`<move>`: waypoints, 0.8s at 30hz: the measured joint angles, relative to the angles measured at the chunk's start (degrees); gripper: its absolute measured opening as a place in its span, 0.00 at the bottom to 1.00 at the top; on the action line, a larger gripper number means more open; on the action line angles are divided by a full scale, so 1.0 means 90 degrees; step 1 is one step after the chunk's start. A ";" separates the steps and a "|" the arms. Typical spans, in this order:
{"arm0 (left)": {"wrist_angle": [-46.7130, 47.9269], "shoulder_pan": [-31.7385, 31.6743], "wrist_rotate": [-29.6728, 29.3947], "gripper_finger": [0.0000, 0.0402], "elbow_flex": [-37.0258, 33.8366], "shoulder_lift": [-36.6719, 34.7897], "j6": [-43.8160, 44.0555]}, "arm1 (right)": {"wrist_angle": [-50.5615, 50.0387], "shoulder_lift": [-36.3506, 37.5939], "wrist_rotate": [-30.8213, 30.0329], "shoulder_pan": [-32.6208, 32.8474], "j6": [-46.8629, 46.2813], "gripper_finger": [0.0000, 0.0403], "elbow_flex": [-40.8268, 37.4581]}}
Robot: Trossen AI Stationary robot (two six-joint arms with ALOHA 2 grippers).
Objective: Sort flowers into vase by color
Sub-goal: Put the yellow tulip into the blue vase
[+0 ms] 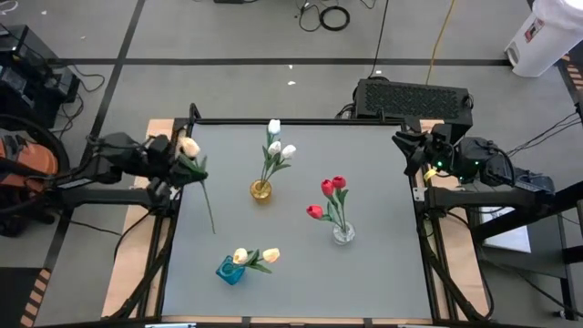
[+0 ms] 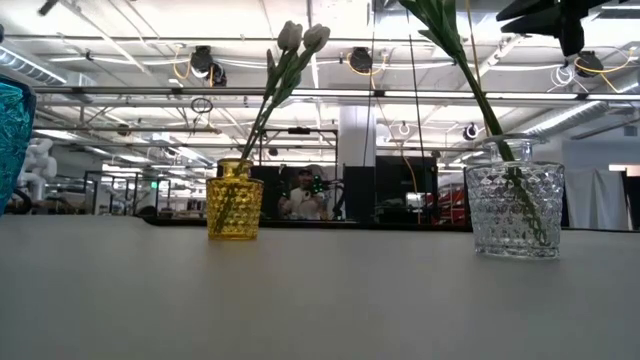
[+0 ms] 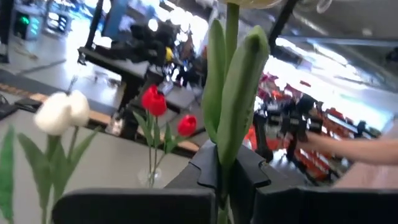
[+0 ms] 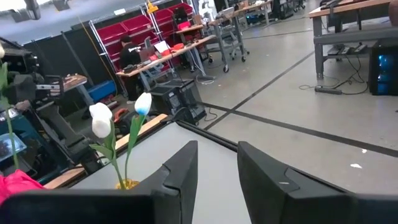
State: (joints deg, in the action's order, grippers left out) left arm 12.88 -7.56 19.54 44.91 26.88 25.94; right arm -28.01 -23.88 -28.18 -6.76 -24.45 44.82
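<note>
Tulip [image 1: 189, 147], pale yellow head, thin green stem, clamped in left end effector [image 1: 173, 169].

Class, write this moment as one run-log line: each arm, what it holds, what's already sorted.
left gripper: shut on pale yellow tulip, table's left edge | right gripper: empty, fingers apart, right edge | white, red, yellow vases filled

table [image 1: 364, 273]: looking matt, smooth grey
clear vase [image 2: 515, 210]: showing glossy faceted glass
yellow vase [image 2: 235, 200]: showing glossy textured glass
fingers [image 4: 180, 171]: looking matt black plastic
</note>
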 joint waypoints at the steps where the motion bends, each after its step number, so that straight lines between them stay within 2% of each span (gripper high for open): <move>1: -0.0005 0.0024 0.0068 0.04 -0.0002 0.0102 -0.0092 | 0.0000 0.0000 -0.0002 0.0000 0.0000 0.26 0.0000; 7: -0.0250 0.0184 0.0324 0.04 -0.0002 0.0501 -0.0244 | -0.0002 0.0000 -0.0002 0.0000 0.0000 0.26 0.0000; 13: -0.0772 0.0219 0.0322 0.04 -0.0002 0.0529 -0.0031 | -0.0005 0.0000 -0.0005 0.0000 0.0002 0.26 0.0002; 16: -0.0907 0.0219 0.0533 0.04 0.0000 0.0517 0.0020 | -0.0005 0.0000 -0.0005 0.0000 0.0002 0.26 0.0002; 19: -0.0900 0.0219 0.1059 0.04 0.0000 0.0524 0.0023 | -0.0007 0.0000 -0.0005 0.0000 0.0002 0.26 0.0002; 24: -0.0886 0.0220 0.2432 0.04 0.0000 0.0519 -0.0236 | -0.0008 0.0000 -0.0005 0.0000 0.0002 0.26 0.0002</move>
State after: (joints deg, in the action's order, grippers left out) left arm 4.91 -5.57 41.43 44.91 31.55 23.81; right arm -28.08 -23.88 -28.23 -6.76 -24.43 44.84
